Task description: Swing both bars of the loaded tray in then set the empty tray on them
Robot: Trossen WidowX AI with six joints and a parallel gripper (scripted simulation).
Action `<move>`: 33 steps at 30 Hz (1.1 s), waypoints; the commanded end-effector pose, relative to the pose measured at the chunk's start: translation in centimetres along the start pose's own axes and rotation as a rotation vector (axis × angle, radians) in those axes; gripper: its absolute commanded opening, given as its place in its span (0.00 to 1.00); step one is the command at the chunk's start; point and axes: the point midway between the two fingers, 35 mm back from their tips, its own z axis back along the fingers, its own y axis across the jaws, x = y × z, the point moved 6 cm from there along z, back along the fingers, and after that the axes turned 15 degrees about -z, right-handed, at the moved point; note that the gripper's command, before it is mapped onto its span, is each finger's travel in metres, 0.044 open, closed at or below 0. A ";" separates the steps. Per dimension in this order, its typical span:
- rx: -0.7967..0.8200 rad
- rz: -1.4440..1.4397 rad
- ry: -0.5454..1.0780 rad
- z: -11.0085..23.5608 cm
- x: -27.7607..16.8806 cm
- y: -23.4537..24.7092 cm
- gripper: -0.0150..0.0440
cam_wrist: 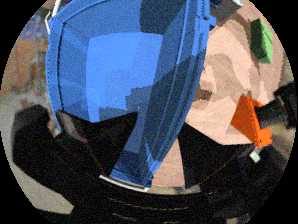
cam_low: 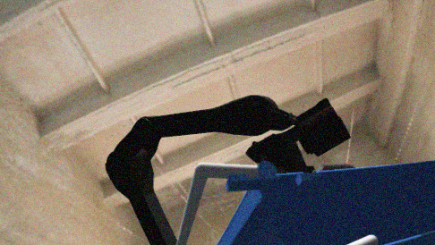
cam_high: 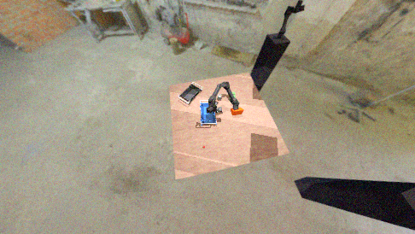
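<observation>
Blue tray (cam_high: 207,112): plastic, rectangular, white wire bar (cam_low: 197,197) | black tray (cam_high: 189,92): 10 o'clock | gripper (cam_high: 212,109): jaws parted, empty.

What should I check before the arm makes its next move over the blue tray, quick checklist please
1. Jaws opened off the bar: ok; the gripper holds nothing.
2. Gripper positioned over the blue tray: ok in the top view.
3. White wire bar at the tray's end swung in across the top: cannot tell; the exterior view shows it standing at the tray's corner.
4. Second bar swung in: cannot tell, too small.
5. Dark tray lying apart on the table, not yet stacked: ok.
6. Blocks inside the blue tray below the rim: cannot tell.
</observation>
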 end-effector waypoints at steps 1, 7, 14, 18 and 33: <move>-0.005 0.005 0.001 0.0 0.0 0.0 0.80; -0.005 0.005 0.001 0.0 0.0 0.0 0.95; 0.000 0.000 0.000 0.0 0.0 0.0 1.00; 0.002 0.000 0.003 0.6 -0.1 0.1 1.00; 0.023 0.009 0.042 9.4 0.2 0.0 1.00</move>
